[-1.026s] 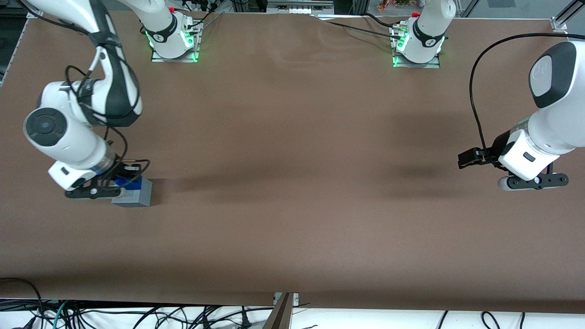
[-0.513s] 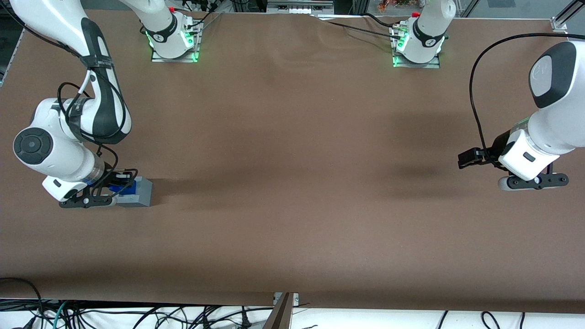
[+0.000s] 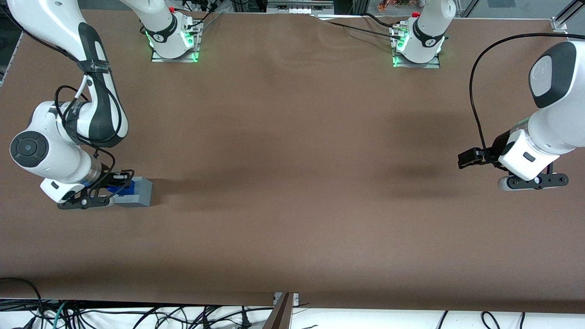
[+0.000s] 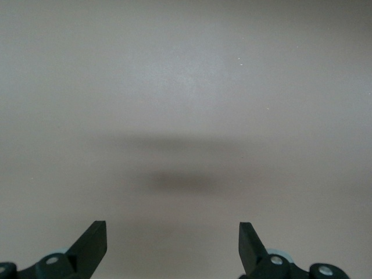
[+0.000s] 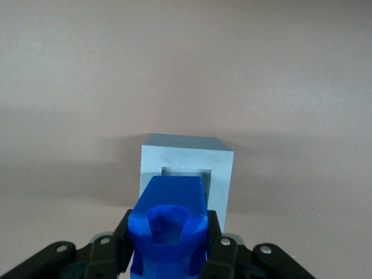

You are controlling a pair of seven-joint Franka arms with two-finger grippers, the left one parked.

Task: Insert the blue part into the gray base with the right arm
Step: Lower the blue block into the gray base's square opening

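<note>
In the front view the right arm [image 3: 59,141] bends low over the brown table [image 3: 292,183] at the working arm's end, its gripper [image 3: 119,186] sitting right above the gray base [image 3: 139,194]; the blue part [image 3: 123,188] shows as a small blue patch between the black fingers, at the top of the base, and the white wrist and its looping black cables cover the side of the base toward the working arm's end, so how deep the part sits cannot be told from here; the two arm mounts [image 3: 173,39] with green lights stand well apart from the base, farther from the front camera; nothing lies near the base on the table. In the right wrist view the gripper [image 5: 170,244] is closed on the blue part [image 5: 168,226], a black finger pressed against each side of it; the part's hollow faceted end faces the camera, and its other end reaches the square recess in the gray base [image 5: 186,168], hiding most of the opening, with only a strip of the recess edge visible. In the left wrist view only bare table [image 4: 186,116] with a faint shadow appears.
</note>
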